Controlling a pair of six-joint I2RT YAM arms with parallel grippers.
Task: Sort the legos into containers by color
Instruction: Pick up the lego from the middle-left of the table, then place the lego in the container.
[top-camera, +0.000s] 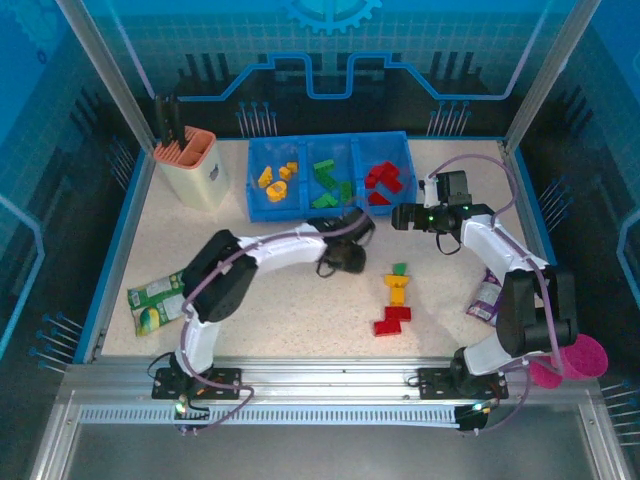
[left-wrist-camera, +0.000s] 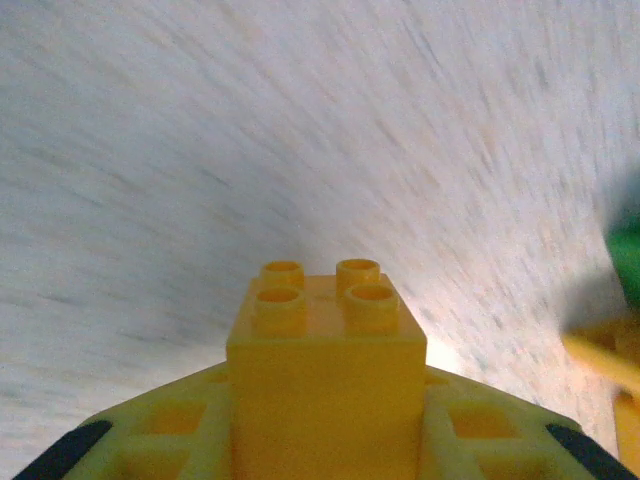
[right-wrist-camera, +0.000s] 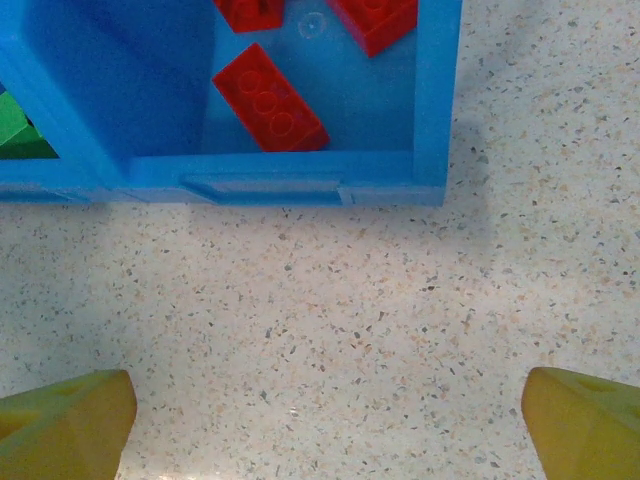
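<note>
Since it sits square between the yellow fingers (left-wrist-camera: 150, 435) of the left gripper (top-camera: 342, 262), the yellow four-stud brick (left-wrist-camera: 325, 360) reads as gripped. Both fingers lie against its sides, closed in to its width, and it is sharp while the speckled table (left-wrist-camera: 200, 150) behind it is smeared. In the top view that gripper hangs over the middle of the table, just in front of the blue tray (top-camera: 290, 213), and the brick cannot be made out beneath it.

To its right, loose legos lie in a short line running toward the near edge: a green brick (top-camera: 400, 268), then yellow bricks (top-camera: 397, 290), then red bricks (top-camera: 392, 320), each touching the next.

Inside the tray, the left compartment holds yellow-orange bricks (top-camera: 278, 180), the middle one green bricks (top-camera: 328, 182) and the right one more red bricks (top-camera: 383, 180).

Near the tray's front right corner hangs the right gripper (top-camera: 402, 216). Its jaws are spread wide with nothing between them. In its wrist view the two fingertips (right-wrist-camera: 65, 425) sit at the bottom corners over bare table, with the red compartment's front wall ahead and a red six-stud brick (right-wrist-camera: 270, 100) lying inside.

Further out, a cream holder with an orange rim (top-camera: 190, 165) stands left of the tray. A green packet (top-camera: 155, 300) lies near the left edge, a purple packet (top-camera: 487, 295) lies beside the right arm, and a pink cup (top-camera: 580, 358) is at the near right corner.
</note>
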